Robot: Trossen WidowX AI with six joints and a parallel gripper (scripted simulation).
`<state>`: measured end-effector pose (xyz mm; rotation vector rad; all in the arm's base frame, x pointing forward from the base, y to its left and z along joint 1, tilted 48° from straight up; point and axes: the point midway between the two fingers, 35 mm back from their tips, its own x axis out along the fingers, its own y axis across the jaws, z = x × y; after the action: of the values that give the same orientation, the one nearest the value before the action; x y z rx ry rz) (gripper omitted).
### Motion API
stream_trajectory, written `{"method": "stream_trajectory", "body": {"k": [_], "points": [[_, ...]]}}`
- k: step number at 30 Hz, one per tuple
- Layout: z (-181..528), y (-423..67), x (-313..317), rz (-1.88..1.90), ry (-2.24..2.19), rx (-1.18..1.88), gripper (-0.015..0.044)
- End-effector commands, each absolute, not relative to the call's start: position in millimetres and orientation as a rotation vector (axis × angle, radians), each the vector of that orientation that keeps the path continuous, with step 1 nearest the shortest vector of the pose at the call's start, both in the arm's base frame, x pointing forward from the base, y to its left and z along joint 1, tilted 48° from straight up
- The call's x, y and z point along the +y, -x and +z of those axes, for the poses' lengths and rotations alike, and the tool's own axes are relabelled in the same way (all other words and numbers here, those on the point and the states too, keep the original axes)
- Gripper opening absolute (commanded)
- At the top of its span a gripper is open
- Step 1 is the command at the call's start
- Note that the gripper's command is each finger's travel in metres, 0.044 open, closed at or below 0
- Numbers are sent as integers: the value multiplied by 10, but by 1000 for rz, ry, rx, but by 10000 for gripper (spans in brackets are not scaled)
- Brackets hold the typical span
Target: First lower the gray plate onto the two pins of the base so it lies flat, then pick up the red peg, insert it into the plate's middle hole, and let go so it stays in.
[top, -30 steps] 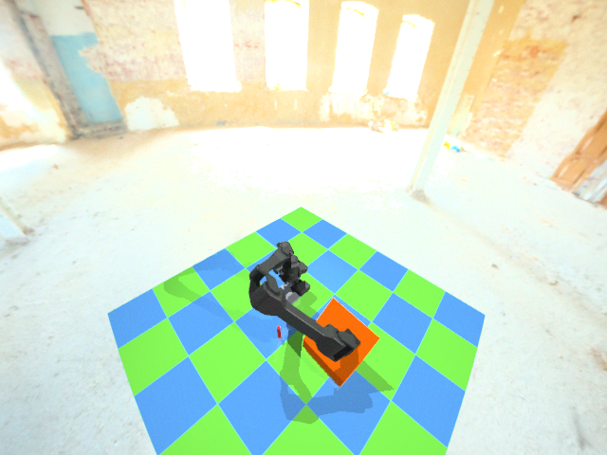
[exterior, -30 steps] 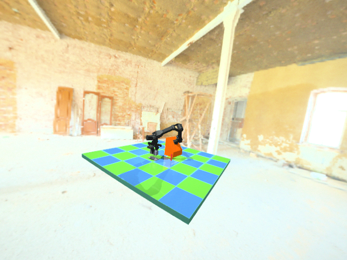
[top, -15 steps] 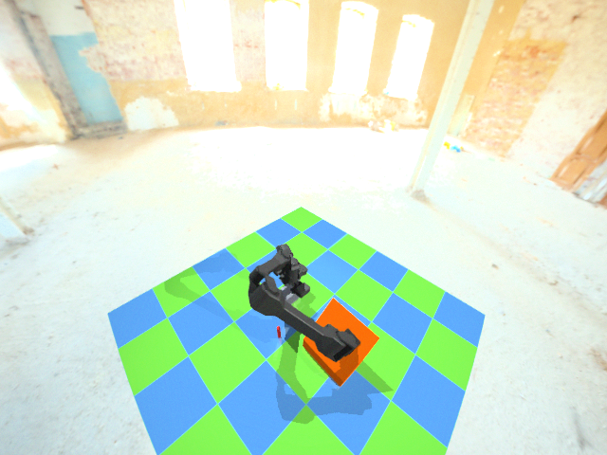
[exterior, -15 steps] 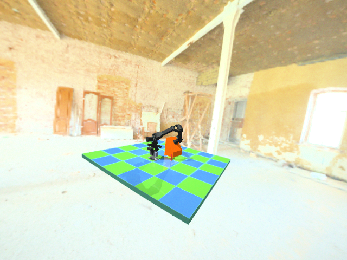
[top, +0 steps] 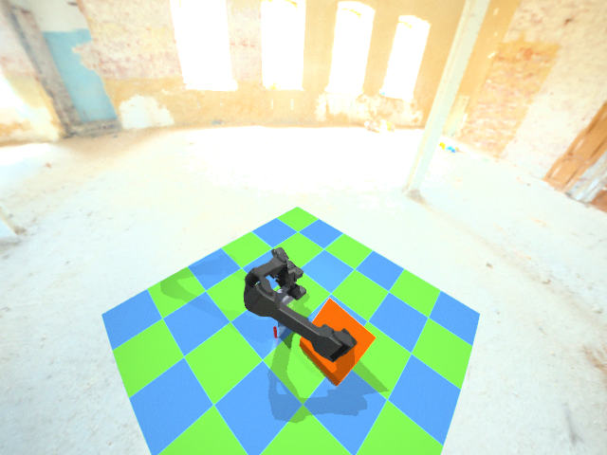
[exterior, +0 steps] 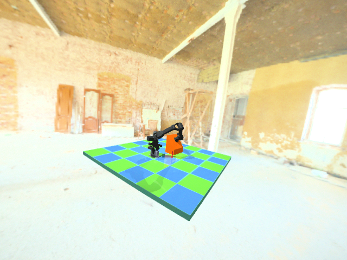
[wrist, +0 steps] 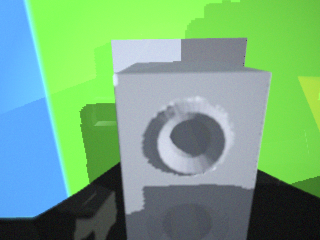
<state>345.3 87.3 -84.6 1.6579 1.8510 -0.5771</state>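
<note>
gray plate is filling the wrist view, its middle hole facing the camera, and the end effector is clamping it between its fingers, over the checkered bench near the arm's orange block. behind the plate's top edge a second gray slab, probably the base, is showing, though the pins are hidden and i cannot tell whether the plate is touching it yet.

risk from here: the plate is coming down with the pins out of sight, so a small offset or tilt could be leaving it perched on a pin tip or cocked on one pin instead of lying flat. letting go too soon in that state could be tipping it off the base. a skewed plate would also be leaving the middle hole off line for the peg.

red peg is standing on the bench beside the arm, apart from the plate and untouched.

no containers are showing; the plate's hole is holding nothing.
</note>
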Motion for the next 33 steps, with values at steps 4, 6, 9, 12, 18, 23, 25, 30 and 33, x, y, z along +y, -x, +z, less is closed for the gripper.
{"method": "stream_trajectory", "body": {"k": [4, 6, 9, 12, 18, 23, 25, 30, 33], "points": [[-853, -3451, 880, -576, -1658, 1851, 0], [-853, -3451, 880, -576, -1658, 1851, 0], [-853, -3451, 880, -576, -1658, 1851, 26], [-853, -3451, 880, -576, -1658, 1851, 105], [-853, -3451, 880, -576, -1658, 1851, 263], [-853, -3451, 880, -576, -1658, 1851, 394], [-853, -3451, 880, -576, -1658, 1851, 440], [-838, -3458, 860, -577, -1657, 1851, 440], [-607, -3529, 569, -585, -1654, 1846, 440]]}}
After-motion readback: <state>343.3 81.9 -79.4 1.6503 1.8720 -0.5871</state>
